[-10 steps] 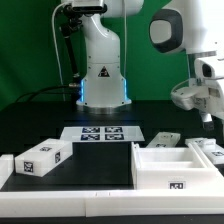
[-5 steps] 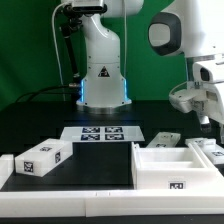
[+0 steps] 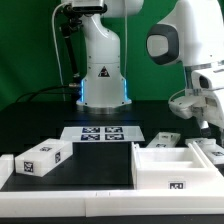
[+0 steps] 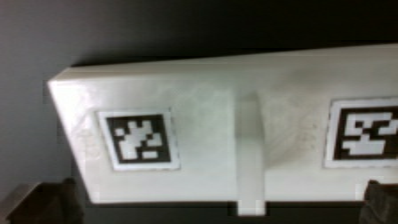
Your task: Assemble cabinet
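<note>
Claw [image 3: 208,120] is hanging at the right of the exterior frame, above a small white piece [image 3: 206,148] lying just beside the cabinet body [image 3: 176,168], the open box at lower right. In the wrist view two dark tips are sitting in the lower corners, so I am reading the claw [image 4: 210,205] as spread and pinching nothing. Directly beneath it I am seeing a white panel [image 4: 214,110] with two square tags and a raised rib running between them. I am taking it for that same small piece, though I cannot confirm the match.

Over the last second the upper link of the arm [image 3: 170,40] has been swinging downward, with the wrist drifting along. Nothing on the bench [image 3: 100,165] has moved. The tagged block [image 3: 42,157] is lying at lower left and the marker board [image 3: 100,133] at centre. I am judging this as lining up for a grasp, with no parts joined yet.
</note>
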`<state>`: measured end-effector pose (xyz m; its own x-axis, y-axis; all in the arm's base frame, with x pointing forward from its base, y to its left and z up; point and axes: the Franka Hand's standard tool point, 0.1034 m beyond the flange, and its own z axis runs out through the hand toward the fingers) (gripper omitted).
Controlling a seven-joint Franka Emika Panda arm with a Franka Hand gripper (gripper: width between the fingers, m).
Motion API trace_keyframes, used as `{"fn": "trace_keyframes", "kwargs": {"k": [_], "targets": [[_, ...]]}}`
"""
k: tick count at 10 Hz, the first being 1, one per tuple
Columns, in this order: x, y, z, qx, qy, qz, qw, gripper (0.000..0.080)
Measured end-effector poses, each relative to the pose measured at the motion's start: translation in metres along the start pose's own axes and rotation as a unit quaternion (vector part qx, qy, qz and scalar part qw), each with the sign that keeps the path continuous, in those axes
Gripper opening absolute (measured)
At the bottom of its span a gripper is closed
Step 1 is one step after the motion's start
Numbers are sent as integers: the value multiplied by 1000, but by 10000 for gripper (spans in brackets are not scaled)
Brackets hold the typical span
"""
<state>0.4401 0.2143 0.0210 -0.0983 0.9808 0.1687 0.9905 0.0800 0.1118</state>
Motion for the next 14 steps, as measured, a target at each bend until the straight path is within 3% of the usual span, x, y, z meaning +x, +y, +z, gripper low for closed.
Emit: {"fn": "trace_keyframes", "kwargs": {"k": [3, 4, 5, 7, 8, 9, 10, 12, 14], "targets": [[-9, 2, 0, 1, -2, 9, 1000, 797], [-10, 2, 0, 1, -3, 11, 1000, 658], [-10, 1, 2, 2, -2, 15, 1000, 658], [-10, -2, 5, 7, -2, 17, 1000, 383], [-11, -3, 6, 7, -2, 18, 1000, 383], [-13, -2, 6, 8, -2, 21, 1000, 183], [-13, -2, 6, 7, -2, 20, 1000, 71], [-12, 0, 3, 5, -3, 27, 1000, 71], [-12, 3, -10, 2, -10, 56, 998, 71]]}}
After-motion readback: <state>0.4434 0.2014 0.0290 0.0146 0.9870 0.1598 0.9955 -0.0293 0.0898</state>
